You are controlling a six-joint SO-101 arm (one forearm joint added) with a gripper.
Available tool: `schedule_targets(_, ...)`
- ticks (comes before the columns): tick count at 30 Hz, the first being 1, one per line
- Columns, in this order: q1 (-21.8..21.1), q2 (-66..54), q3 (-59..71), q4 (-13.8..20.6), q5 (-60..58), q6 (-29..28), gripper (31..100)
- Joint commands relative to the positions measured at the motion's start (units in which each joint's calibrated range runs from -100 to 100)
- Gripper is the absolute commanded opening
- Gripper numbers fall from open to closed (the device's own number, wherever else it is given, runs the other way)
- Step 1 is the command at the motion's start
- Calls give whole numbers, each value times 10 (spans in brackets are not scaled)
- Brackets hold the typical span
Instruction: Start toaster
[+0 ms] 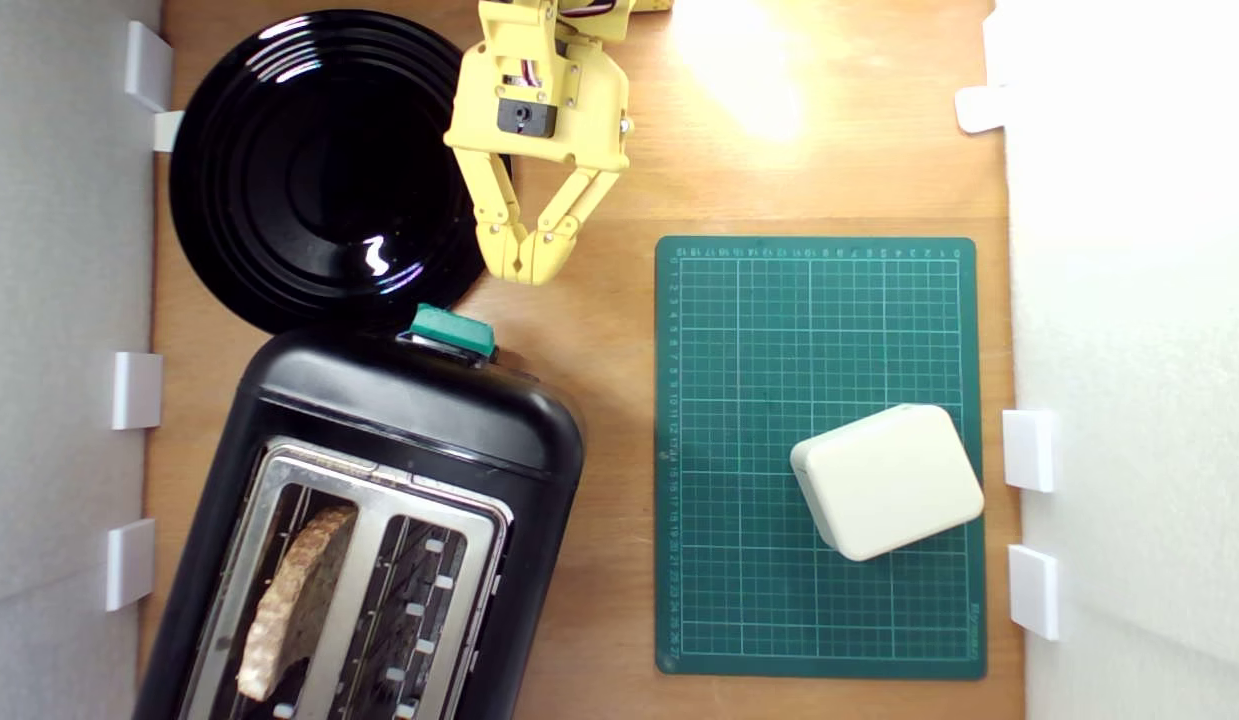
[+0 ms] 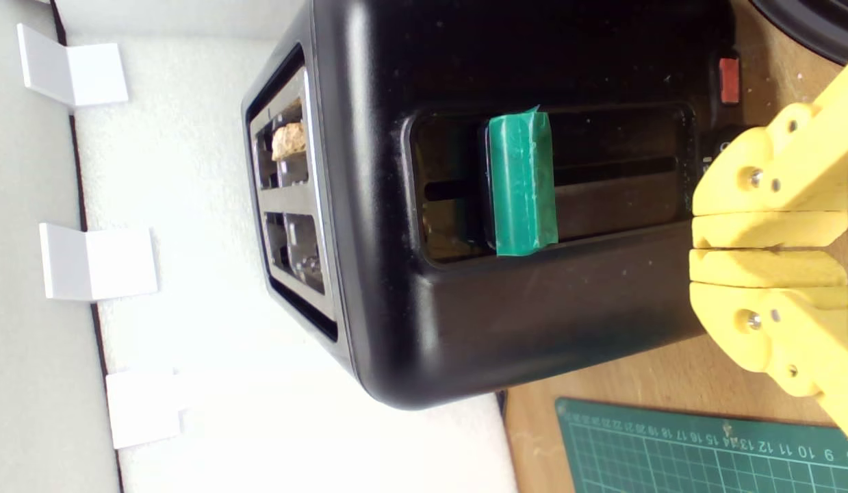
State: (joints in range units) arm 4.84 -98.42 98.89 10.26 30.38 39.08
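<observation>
Gripper (image 1: 527,262) clenched, fingertips pressed together, grasping nothing; hangs over desk (image 1: 619,170) just off plate (image 1: 319,170) rim, apart from toaster (image 1: 379,520).

Toaster at desk's near-left corner in exterior view, lying at angle, partly cut by frame. Green lever (image 2: 521,185) on its end face, toward slots' end of its track, facing gripper. Bread (image 1: 294,600) in slot nearer desk's left edge; other slot bare.

Plate at far-left corner. Mat (image 1: 739,560) toward right edge, white box (image 1: 887,482) on it.
</observation>
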Motion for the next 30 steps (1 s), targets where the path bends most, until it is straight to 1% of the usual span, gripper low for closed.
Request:
schedule_targets(1,1,0,7,-2,0,2,314)
schedule_targets(15,1,-1,7,2,0,2,314)
schedule_targets(21,-1,-8,7,-4,1,2,314)
schedule_targets(25,8,-8,7,-4,1,2,314)
schedule_targets(30,-1,-8,7,-7,0,2,314)
